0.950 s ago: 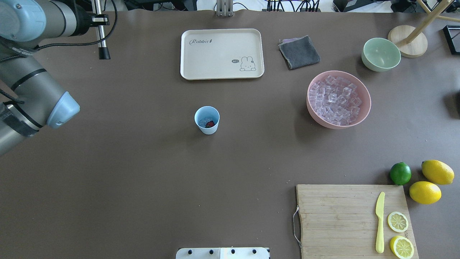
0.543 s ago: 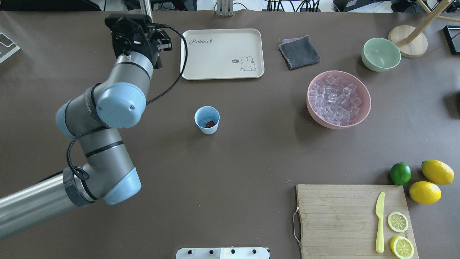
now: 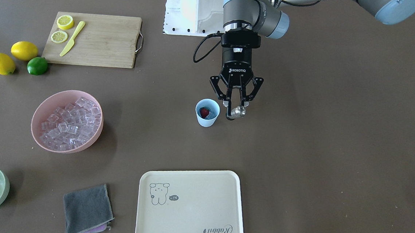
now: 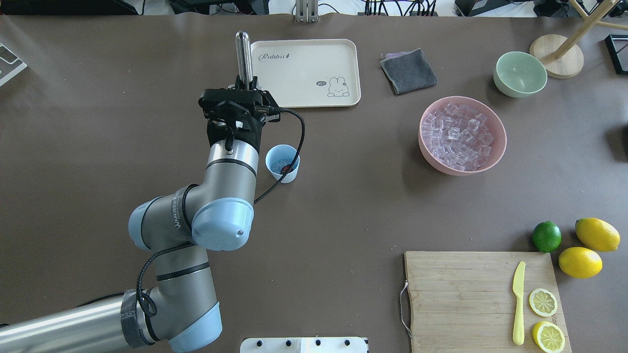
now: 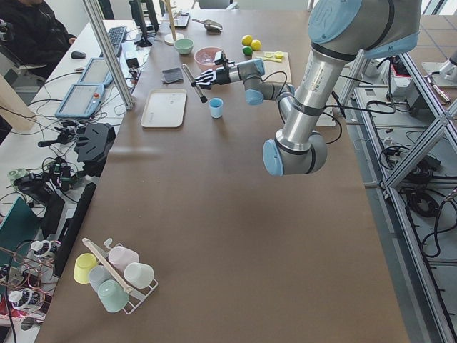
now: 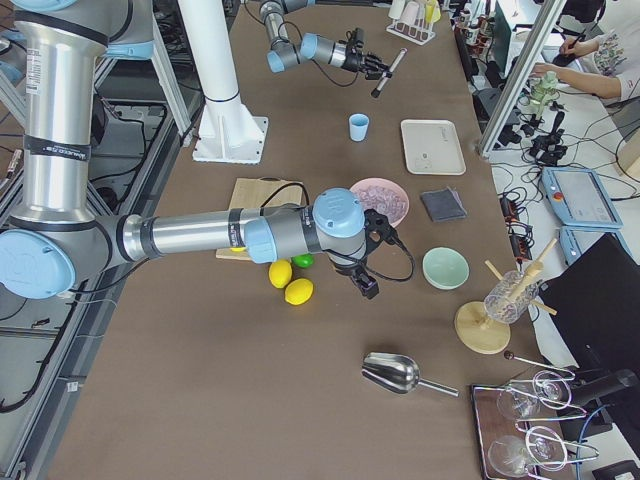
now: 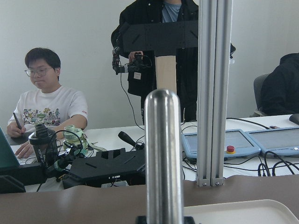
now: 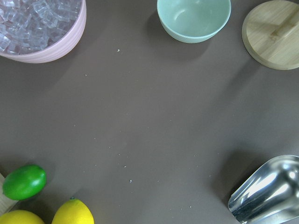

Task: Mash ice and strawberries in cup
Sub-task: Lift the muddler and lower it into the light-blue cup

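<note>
Your left gripper [image 3: 235,108] hangs above the tabletop [image 4: 343,215], just beside the cup [image 3: 206,121] on the robot's left of it, not touching it. Its jaws are clamped on a metal rod [image 4: 243,54], gripped partway along its length. The rod's rounded, shiny end points up and away from the robot toward the cream tray [image 4: 304,73]. Its dark tip slants down near the cup, outside the rim.

The light blue cup stands upright near the middle of the tabletop. Inside it lie 1 red strawberry [image 3: 204,112] and a few clear ice cubes [image 4: 277,165]. Many more cubes fill the pink bowl [image 4: 461,171], well apart on the robot's right.

Your right gripper [image 6: 365,287] shows only in a side view, high over the tabletop near the lime [image 4: 546,236] and 2 lemons [image 4: 580,262]. You cannot tell how its jaws stand. Its wrist camera looks down on the pink bowl's edge, the pale green bowl [image 4: 520,73] and a metal scoop [image 8: 271,193].

Near the robot's right side, a cutting board [image 4: 456,294] carries a yellow knife [image 4: 518,304] and 2 lemon pieces [image 4: 543,302]. A grey cloth [image 4: 408,72] lies between the tray and the green bowl.
</note>
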Controlling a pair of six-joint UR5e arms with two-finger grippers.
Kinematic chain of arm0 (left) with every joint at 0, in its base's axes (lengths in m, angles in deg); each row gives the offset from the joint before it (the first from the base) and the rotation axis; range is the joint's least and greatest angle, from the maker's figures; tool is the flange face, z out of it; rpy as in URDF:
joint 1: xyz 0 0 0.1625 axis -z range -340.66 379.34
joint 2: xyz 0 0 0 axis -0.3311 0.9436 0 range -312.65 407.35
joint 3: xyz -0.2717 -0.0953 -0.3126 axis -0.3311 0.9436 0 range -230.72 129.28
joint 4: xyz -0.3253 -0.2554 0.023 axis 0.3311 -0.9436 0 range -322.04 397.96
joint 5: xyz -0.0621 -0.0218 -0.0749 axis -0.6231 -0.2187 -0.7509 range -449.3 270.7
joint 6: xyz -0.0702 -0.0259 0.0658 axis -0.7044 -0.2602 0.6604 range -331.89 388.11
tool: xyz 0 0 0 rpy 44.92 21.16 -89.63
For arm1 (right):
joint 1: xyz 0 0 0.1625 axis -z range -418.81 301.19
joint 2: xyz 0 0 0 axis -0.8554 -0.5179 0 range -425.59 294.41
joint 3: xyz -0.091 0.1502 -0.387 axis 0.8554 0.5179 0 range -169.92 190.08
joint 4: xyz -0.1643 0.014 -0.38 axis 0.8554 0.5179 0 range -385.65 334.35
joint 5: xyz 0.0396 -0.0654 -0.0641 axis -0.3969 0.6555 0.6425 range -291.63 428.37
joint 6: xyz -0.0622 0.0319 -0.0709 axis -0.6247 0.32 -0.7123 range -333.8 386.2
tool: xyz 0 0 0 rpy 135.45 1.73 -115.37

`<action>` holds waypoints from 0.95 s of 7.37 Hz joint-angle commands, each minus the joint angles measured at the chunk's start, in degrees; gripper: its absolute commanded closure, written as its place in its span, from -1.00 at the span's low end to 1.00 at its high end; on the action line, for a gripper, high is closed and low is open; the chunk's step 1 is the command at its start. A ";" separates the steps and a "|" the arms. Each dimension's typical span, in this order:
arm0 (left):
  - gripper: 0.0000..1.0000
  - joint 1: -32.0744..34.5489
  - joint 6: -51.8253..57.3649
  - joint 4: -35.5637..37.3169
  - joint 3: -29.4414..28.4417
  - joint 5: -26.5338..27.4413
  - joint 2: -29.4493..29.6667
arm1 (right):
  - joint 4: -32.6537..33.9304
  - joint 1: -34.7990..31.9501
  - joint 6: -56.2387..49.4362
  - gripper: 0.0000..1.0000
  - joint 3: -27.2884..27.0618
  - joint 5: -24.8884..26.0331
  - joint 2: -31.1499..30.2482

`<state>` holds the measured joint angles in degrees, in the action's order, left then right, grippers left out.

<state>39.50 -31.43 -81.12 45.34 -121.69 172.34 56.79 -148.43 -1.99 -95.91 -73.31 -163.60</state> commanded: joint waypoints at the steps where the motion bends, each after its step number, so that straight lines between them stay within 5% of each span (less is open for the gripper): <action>1: 1.00 -2.93 -0.05 -0.45 -1.14 3.48 0.53 | 0.00 -0.03 0.59 -0.98 0.08 0.08 -0.25; 7: 1.00 -6.45 0.04 -3.08 -5.62 2.07 3.87 | -0.53 -0.29 0.60 -0.98 -2.19 -0.09 -3.94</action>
<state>33.28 -31.50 -83.51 40.27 -119.28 176.15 56.33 -148.54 -1.33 -97.08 -73.37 -166.46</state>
